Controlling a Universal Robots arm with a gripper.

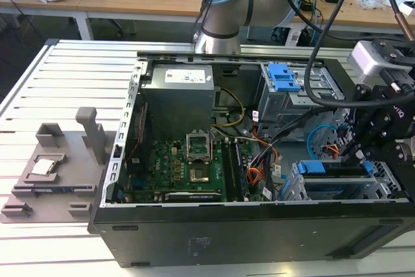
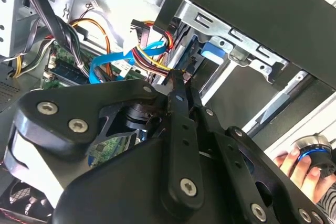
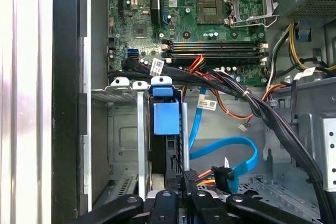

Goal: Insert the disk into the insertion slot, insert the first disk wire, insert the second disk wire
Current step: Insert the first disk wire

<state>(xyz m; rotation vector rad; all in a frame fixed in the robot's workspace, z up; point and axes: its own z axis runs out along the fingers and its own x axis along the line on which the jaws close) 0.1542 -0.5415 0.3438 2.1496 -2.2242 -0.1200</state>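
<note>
The disk (image 3: pixel 165 119) sat inside the insertion slot (image 3: pixel 121 129). Just beside the disk, the gripper (image 2: pixel 181 81) had its fingers pinched together on a disk wire (image 2: pixel 155 59).

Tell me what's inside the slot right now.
The disk sits inside the slot, edge-on, its blue carrier showing. Its end at the gripper is covered, so whether a wire is plugged in cannot be seen.

In the insertion slot (image 1: pixel 299 189), the disk (image 1: pixel 334 172); just above it, the gripper (image 1: pixel 355 152); toward the exterior view's left, the motherboard (image 1: pixel 188 167); around them, the case (image 1: pixel 227 238), on the worktop (image 1: pixel 39 82)
</note>
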